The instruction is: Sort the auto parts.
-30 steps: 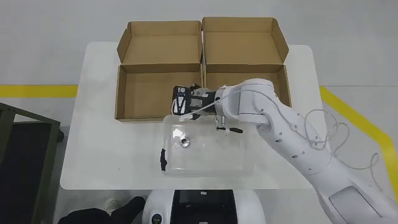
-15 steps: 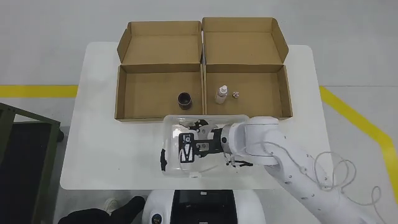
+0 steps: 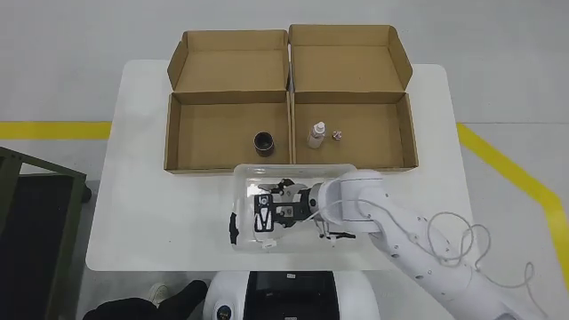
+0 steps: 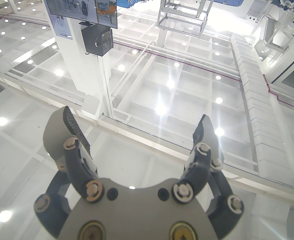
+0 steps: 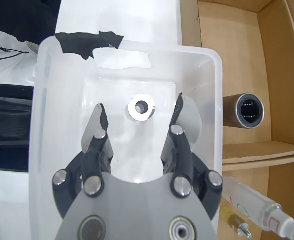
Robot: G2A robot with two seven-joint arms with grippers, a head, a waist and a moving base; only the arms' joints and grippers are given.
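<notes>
Right arm (image 3: 391, 222) swung back from the left cardboard box (image 3: 204, 133), where a dark bearing sleeve (image 3: 264, 144) sits by the right wall; right gripper (image 5: 140, 104) now hangs part open above the clear bin (image 5: 216, 116) at the table's (image 3: 142, 187) near edge, not yet around the silver flanged ring (image 5: 134, 113) flat on the bin floor. Ring looks stiff, light, slick metal: pinch low across its outer rim. Left gripper (image 4: 139, 128) splayed apart, holding nothing.

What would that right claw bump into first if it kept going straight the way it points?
Most likely the small silver ring on the floor of the clear bin: the right gripper points into the bin with the ring in line between its open jaws. How far off is unclear.
</notes>
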